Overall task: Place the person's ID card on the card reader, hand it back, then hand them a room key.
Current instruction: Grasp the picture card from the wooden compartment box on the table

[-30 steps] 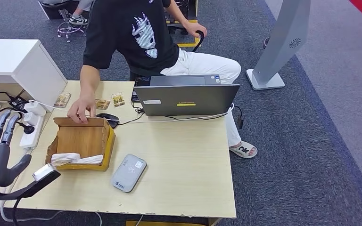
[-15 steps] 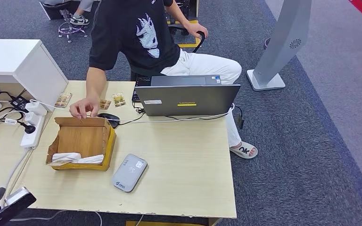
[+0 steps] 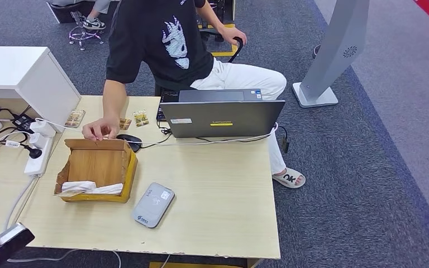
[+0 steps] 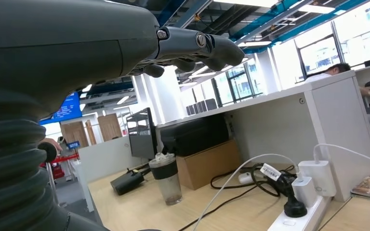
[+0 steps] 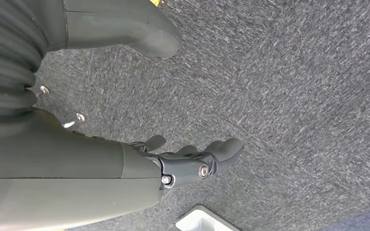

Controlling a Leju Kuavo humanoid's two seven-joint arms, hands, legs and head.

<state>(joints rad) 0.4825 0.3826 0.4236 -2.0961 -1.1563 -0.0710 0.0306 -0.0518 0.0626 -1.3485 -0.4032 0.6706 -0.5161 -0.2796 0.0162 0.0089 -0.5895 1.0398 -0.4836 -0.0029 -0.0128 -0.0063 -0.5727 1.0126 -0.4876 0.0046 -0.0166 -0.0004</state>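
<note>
Hanging free, both hands (image 4: 192,48) (image 5: 192,161) hold nothing.

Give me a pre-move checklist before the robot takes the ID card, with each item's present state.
1. Card reader lies flat on the table, nothing on it: ok.
2. Person's hand offers a card: cannot tell; it rests at the far rim of the cardboard box, and any card is too small to make out.
3. Left hand holds nothing: ok.
4. Right hand raised to the table: not ok; it hangs over the carpet.
5. Room key spotted: cannot tell.
</note>
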